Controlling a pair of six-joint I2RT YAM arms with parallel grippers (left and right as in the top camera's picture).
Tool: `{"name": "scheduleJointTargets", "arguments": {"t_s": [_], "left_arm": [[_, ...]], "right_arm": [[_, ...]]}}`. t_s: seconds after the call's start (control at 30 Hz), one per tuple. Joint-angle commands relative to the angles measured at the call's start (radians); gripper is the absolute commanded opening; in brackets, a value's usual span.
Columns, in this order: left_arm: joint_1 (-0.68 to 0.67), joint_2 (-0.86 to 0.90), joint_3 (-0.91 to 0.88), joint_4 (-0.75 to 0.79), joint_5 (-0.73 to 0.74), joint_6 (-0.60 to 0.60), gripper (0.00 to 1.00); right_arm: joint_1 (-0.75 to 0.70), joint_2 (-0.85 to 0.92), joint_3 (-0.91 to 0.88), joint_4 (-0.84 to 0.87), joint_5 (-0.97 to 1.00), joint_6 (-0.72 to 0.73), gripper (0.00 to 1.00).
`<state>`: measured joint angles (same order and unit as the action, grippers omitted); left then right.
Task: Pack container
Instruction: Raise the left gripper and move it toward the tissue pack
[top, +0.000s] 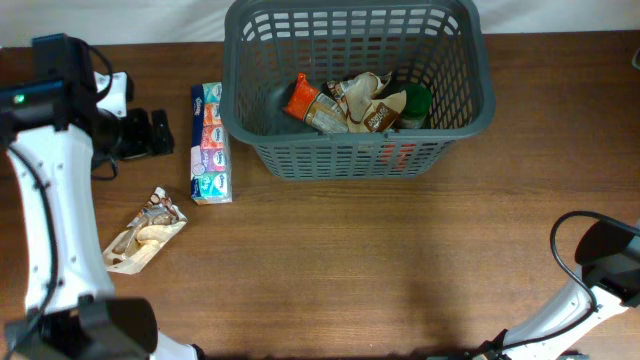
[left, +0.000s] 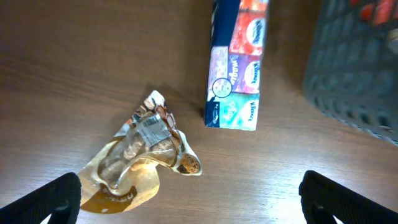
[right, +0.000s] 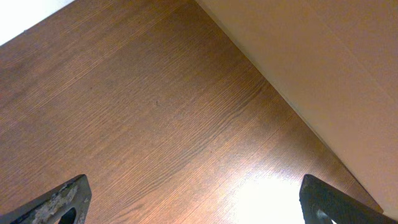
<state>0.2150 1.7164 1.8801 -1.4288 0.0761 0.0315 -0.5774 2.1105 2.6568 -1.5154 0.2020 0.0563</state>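
The dark grey slotted basket (top: 460, 120) stands at the back middle of the table and holds several snack packs, an orange one (top: 300, 97) among them; its corner shows in the left wrist view (left: 348, 68). A tissue multipack (top: 209, 143) (left: 237, 68) lies left of the basket. A clear snack bag (top: 146, 231) (left: 140, 155) lies nearer the front left. My left gripper (top: 150, 132) (left: 189, 202) is open and empty, hovering over the bag and tissues. My right gripper (right: 196, 199) is open and empty over bare table toward the back right.
The right arm's body and cable (top: 600, 260) sit at the front right. The table's right edge (right: 292, 106) runs close by the right gripper. The left arm (top: 50, 200) stretches along the left side.
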Motion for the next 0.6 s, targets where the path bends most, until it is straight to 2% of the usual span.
{"name": "scheduleJointTargets", "arguments": {"t_s": [0.0, 0.1, 0.23, 0.37, 0.57], "left_arm": [[0.004, 0.078, -0.001, -0.016, 0.018, -0.037, 1.0], [0.004, 0.126, -0.001, -0.029, 0.029, -0.066, 1.0], [0.002, 0.188, -0.001, 0.003, 0.134, -0.06, 1.0], [-0.017, 0.237, -0.001, 0.048, 0.171, -0.036, 1.0], [-0.08, 0.314, -0.001, 0.105, 0.081, -0.031, 0.99]], "right_arm": [[0.0, -0.011, -0.008, 0.0, 0.012, 0.016, 0.99], [0.0, -0.011, -0.008, 0.0, 0.012, 0.016, 0.99], [0.0, -0.011, -0.008, 0.0, 0.012, 0.016, 0.99], [0.0, -0.011, -0.008, 0.0, 0.012, 0.016, 0.99], [0.0, -0.011, -0.008, 0.0, 0.012, 0.016, 0.99]]}}
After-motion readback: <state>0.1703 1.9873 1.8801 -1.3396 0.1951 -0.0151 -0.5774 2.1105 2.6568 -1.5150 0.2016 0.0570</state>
